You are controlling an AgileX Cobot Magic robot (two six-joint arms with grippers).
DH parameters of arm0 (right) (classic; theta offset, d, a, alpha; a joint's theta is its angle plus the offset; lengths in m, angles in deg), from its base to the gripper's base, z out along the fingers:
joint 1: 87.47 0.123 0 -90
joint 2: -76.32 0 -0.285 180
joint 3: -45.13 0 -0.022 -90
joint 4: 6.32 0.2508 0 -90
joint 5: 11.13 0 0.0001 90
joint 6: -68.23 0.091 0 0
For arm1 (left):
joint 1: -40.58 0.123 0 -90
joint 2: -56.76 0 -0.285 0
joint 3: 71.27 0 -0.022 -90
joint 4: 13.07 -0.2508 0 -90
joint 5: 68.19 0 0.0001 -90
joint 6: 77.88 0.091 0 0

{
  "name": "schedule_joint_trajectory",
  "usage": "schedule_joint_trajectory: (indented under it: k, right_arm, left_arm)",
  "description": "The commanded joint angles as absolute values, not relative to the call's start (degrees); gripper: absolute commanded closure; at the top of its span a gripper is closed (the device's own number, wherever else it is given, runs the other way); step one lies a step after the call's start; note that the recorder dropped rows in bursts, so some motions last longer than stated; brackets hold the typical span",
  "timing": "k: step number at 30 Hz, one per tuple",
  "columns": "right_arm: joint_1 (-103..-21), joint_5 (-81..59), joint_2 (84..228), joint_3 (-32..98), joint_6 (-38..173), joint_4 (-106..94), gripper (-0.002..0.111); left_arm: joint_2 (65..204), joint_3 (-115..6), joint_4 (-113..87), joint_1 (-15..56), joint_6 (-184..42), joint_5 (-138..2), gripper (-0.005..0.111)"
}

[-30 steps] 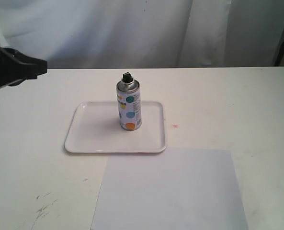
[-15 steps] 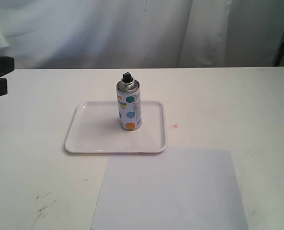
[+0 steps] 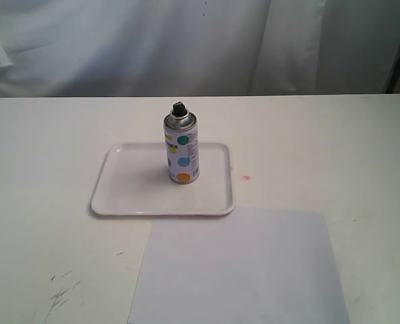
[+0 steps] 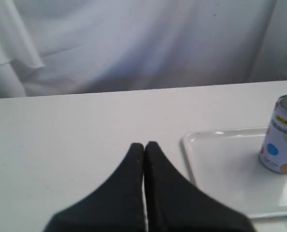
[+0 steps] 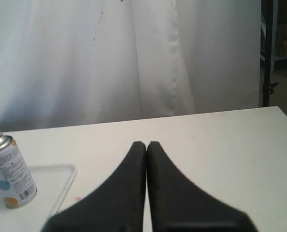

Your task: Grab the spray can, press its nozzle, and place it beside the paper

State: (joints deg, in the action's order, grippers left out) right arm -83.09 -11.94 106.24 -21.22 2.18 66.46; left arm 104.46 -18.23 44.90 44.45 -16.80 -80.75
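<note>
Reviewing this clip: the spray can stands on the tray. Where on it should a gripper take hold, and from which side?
Grip the spray can around its dotted body, mid-height, below the silver dome, coming in level from the side. It stands upright and alone on the tray, and a side hold likely leaves the nozzle free to press.

Bare table (image 3: 334, 148) runs from my left gripper (image 4: 144, 145), tips pressed together, to the tray (image 3: 129, 196), whose low rim is the only step. The spray can (image 3: 181, 150) stands upright there, open air all around. The paper (image 3: 253, 270) lies flat in front.
</note>
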Motion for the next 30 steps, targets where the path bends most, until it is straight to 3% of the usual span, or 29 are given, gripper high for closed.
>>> schedule_joint_trajectory:
  k: [1, 8, 12, 17, 27, 30]
  right_arm:
    - [-83.5, -8.4, 105.9, -22.0, 10.7, 47.5, 0.108]
    - [-83.5, -21.7, 105.1, -28.1, 46.1, 16.5, 0.108]
    - [-83.5, -28.0, 103.0, -31.5, 53.0, 7.2, 0.108]
    - [-83.5, -24.0, 99.3, -32.1, 55.3, 2.4, 0.108]
    - [-85.7, -7.0, 90.6, -32.1, 56.9, -5.9, 0.108]
    - [-87.6, -3.0, 87.2, -32.1, 64.2, -10.4, 0.108]
  left_arm:
    - [95.1, -11.0, 45.0, 47.3, -17.8, -78.3, 0.107]
    - [86.5, -5.4, 44.6, 47.3, -17.6, -78.4, 0.107]
    - [83.6, -4.7, 44.6, 47.3, -17.6, -78.1, 0.107]
    - [78.6, -3.6, 42.6, 47.3, -19.4, -78.7, 0.107]
    - [69.1, -0.3, -1.7, 47.3, -73.7, -85.7, 0.107]
    - [67.8, -0.3, -6.8, 47.3, -79.0, -86.5, 0.107]
